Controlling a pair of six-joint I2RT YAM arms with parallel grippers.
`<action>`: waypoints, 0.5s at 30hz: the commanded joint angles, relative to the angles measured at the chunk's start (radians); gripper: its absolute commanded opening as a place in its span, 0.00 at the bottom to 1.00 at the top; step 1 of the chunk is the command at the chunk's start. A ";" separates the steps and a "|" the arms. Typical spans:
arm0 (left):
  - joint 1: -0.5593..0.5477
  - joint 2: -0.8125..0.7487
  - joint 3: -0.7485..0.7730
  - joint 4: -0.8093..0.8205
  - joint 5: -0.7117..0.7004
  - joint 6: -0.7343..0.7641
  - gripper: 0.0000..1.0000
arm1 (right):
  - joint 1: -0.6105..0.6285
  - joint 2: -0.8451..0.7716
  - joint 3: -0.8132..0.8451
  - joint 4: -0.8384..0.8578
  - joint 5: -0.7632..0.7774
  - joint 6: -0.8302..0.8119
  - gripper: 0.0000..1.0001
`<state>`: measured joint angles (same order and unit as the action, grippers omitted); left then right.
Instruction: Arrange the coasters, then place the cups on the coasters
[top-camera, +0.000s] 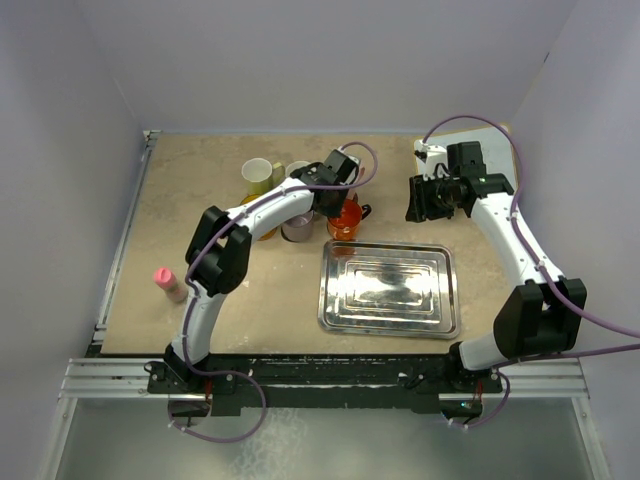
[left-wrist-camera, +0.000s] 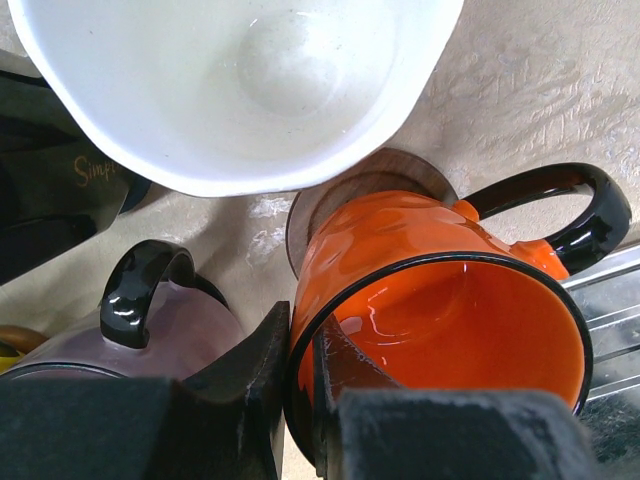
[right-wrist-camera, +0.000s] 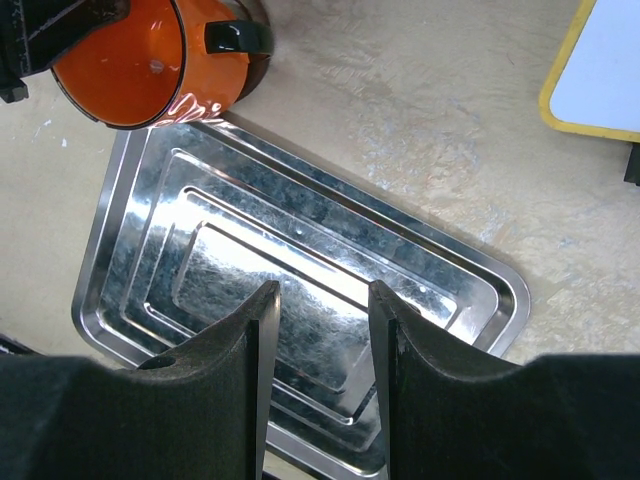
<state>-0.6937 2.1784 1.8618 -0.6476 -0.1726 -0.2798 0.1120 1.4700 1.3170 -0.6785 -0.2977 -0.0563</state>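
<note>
Closest to the left wrist lens, the left gripper (left-wrist-camera: 300, 345) is clamped on the near rim of the orange-red cup (left-wrist-camera: 440, 300), one finger inside the bowl and one outside against the wall. That cup leans a little in this view, and under its far side I can see the edge of a dark brown coaster (left-wrist-camera: 350, 190). I cannot tell whether the base sits flat on it.

Things are crowded here. A greyish-purple cup (left-wrist-camera: 190, 330) stands just left of the outer finger, and a white cup (left-wrist-camera: 240, 80) sits on the far side, close to the coaster. On the near right, the steel tray (left-wrist-camera: 610, 290) has its corner just beside the orange-red cup, whose black handle points right, along the tray's far edge.

Over on the right, the right gripper (right-wrist-camera: 320, 295) hangs above the tray with its jaws apart and nothing between them.

My worry is the release. If I let go while the cup is tilted, I expect it could rock and settle half off the disc. Opening the jaws swings the outer finger toward the purple cup, so it may get shoved. The glazed rim looks slick, and a thin pinch on it could slip if I twist. Any drift to the near right would knock the handle against the tray's lip.
</note>
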 joint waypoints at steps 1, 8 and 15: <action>0.007 -0.034 0.048 0.047 -0.017 -0.035 0.03 | -0.002 -0.030 -0.005 0.005 -0.032 -0.013 0.44; 0.007 -0.035 0.059 0.051 -0.029 -0.041 0.03 | -0.002 -0.031 -0.006 0.005 -0.034 -0.013 0.44; 0.011 -0.032 0.064 0.054 -0.034 -0.043 0.03 | -0.002 -0.033 -0.005 0.003 -0.031 -0.014 0.44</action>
<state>-0.6933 2.1784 1.8618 -0.6476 -0.1921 -0.2970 0.1120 1.4700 1.3167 -0.6788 -0.3061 -0.0563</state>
